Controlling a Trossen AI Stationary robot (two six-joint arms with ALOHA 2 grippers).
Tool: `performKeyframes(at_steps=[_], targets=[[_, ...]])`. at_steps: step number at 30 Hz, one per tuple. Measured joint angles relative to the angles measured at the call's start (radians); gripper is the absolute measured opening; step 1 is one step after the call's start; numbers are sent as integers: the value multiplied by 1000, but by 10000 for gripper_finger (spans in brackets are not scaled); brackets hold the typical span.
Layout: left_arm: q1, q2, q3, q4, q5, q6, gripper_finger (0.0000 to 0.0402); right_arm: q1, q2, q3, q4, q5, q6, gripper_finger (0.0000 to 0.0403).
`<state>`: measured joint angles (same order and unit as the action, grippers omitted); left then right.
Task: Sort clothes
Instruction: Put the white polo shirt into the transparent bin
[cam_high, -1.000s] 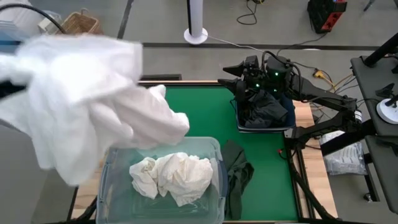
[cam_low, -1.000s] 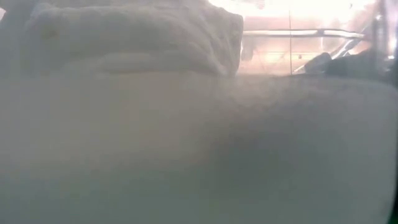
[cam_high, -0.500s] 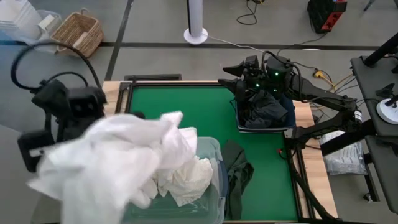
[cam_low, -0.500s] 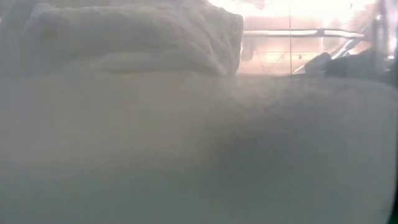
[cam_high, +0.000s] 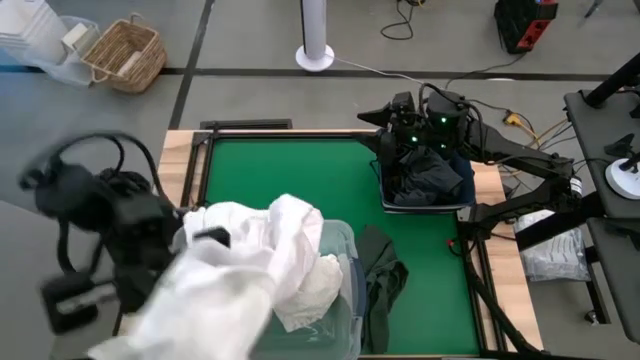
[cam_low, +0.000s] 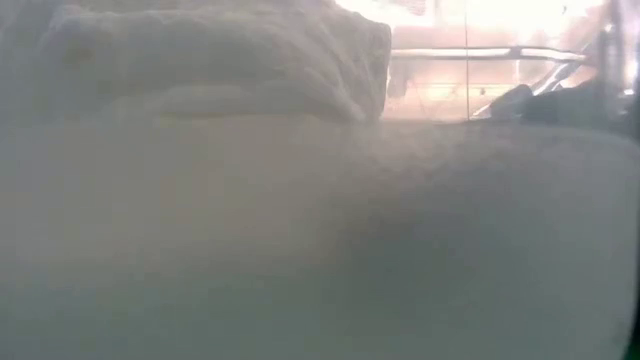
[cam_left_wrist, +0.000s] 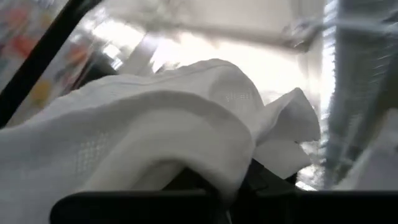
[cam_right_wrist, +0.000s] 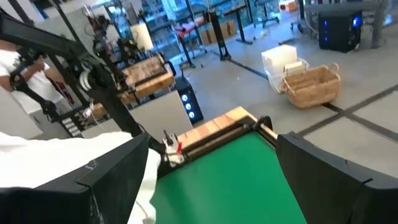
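From above, the left gripper (cam_high: 205, 238) is clamped shut on a large white garment (cam_high: 235, 275), a crumpled, softly folded sheet of cloth that drapes from the gripper down over the left part of the clear plastic tub (cam_high: 342, 262) at the near edge of the green table (cam_high: 300, 170). More white cloth (cam_high: 318, 285) lies bunched inside the tub. Just right of the tub, an olive green garment (cam_high: 380, 285) lies in a long rumpled strip on the green surface. At the far right, dark clothes (cam_high: 428, 180) are heaped in the dark blue bin (cam_high: 385, 195), and the right gripper (cam_high: 405, 128) hovers over the bin's far edge with its fingers spread wide and nothing between them. The low view is nearly filled by the hazy, translucent wall of the plastic tub close to the lens, a thick folded edge of white cloth showing at the upper left. The left wrist view shows the white garment (cam_left_wrist: 161, 124) close up, with a fine woven texture and smooth rounded folds, bulging over the dark fingers. The right wrist view looks past two wide-set dark fingers (cam_right_wrist: 336, 177) across the green table (cam_right_wrist: 230, 180), with white cloth (cam_right_wrist: 74, 149) at the left side.
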<state>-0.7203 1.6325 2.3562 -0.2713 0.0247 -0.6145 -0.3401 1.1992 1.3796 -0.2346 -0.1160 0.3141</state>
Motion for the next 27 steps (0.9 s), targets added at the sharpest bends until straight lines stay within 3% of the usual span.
performKeyframes(at_steps=[4,12,16,21,27], targets=[[-47,15,-2,-89,-105,-59,0,0,0,0,-50,0,0,345],[-92,41,-2,-135,-117,-235,0,2,0,0,-98,-1,0,345],[-91,42,-2,-202,-201,-292,0,2,0,0,-98,-3,11,345],[-90,38,-2,-365,-324,-387,0,2,0,0,-99,-23,27,342],[-90,15,-2,-620,-357,-591,31,2,0,0,-99,-23,35,332]])
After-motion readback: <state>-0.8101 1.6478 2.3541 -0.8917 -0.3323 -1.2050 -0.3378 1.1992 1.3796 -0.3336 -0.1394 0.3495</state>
